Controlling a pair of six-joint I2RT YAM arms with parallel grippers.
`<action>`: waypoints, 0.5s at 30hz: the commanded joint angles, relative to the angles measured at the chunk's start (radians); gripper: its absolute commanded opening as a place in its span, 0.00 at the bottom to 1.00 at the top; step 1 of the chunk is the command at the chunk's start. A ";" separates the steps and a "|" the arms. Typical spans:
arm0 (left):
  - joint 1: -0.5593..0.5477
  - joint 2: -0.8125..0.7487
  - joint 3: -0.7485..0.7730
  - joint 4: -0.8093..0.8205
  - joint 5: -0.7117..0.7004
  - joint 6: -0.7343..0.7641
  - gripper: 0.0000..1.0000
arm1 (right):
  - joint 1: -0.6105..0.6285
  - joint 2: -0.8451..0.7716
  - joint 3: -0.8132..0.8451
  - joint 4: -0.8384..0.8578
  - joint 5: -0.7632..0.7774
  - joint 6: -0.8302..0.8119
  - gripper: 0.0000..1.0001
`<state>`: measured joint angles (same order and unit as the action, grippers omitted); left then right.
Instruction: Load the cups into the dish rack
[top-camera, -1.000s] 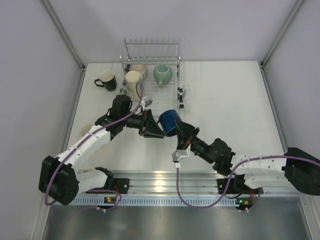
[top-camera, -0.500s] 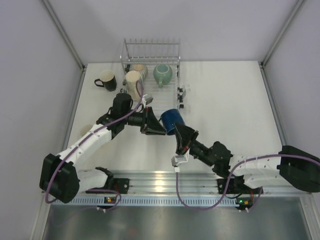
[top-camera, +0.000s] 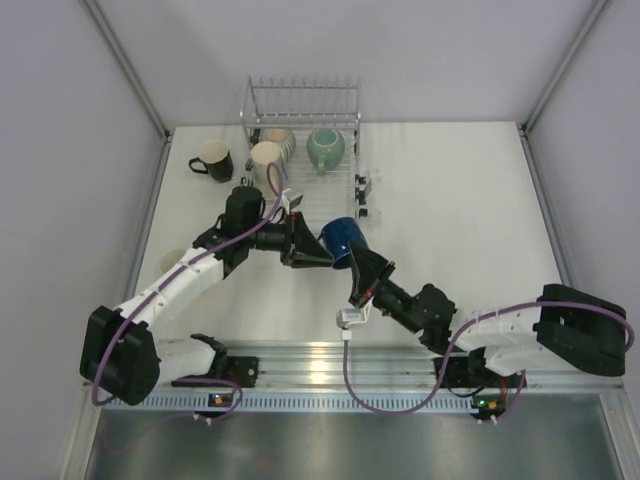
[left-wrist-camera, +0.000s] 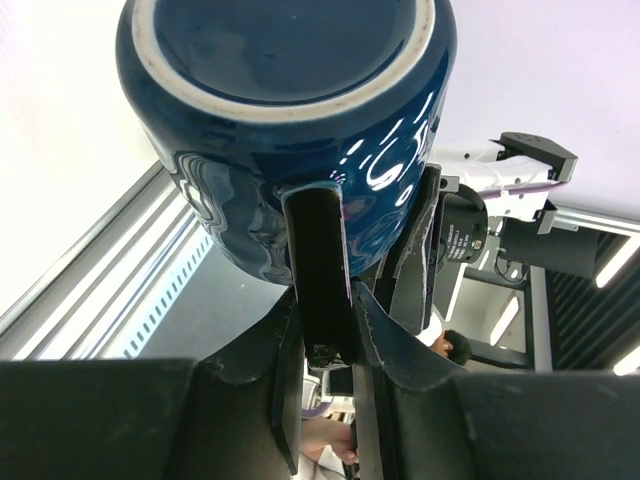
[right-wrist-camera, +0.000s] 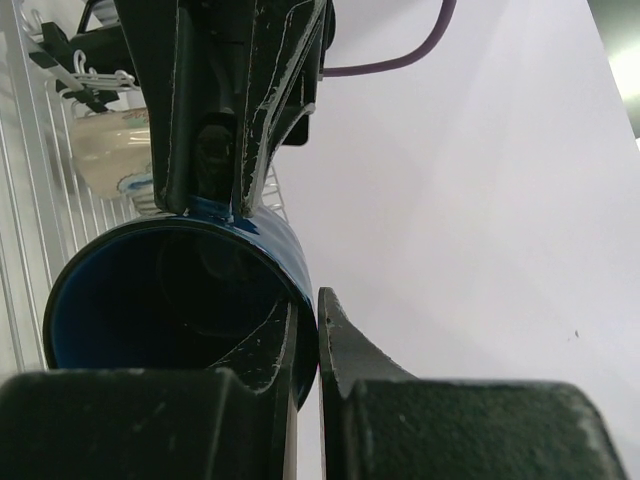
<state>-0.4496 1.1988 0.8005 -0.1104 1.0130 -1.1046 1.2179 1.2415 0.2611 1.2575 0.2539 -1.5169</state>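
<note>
Dark blue mug (top-camera: 343, 238) lies tilted, its mouth facing the right gripper (top-camera: 355, 263), which pinches its rim. The left gripper (top-camera: 322, 258), arm outstretched, clamps its handle (right-wrist-camera: 222, 212).

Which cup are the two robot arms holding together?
Find the silver dish rack at the table's far edge, then look at its near end. There the left gripper and right gripper both pinch one dark blue cup. It is the only blue one; the cream cup, green cup and black mug sit farther back.
</note>
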 joint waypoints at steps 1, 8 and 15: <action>-0.009 0.005 0.029 0.179 0.062 -0.061 0.12 | 0.014 -0.014 0.021 0.181 -0.050 0.021 0.00; -0.009 0.031 0.055 0.179 0.133 -0.035 0.37 | 0.014 -0.080 0.017 0.141 -0.099 0.012 0.00; -0.009 0.073 0.059 0.178 0.157 -0.031 0.41 | 0.014 -0.079 0.003 0.135 -0.123 -0.002 0.00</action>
<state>-0.4477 1.2533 0.8211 -0.0181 1.1519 -1.1328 1.2163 1.1885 0.2466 1.2419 0.2401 -1.5185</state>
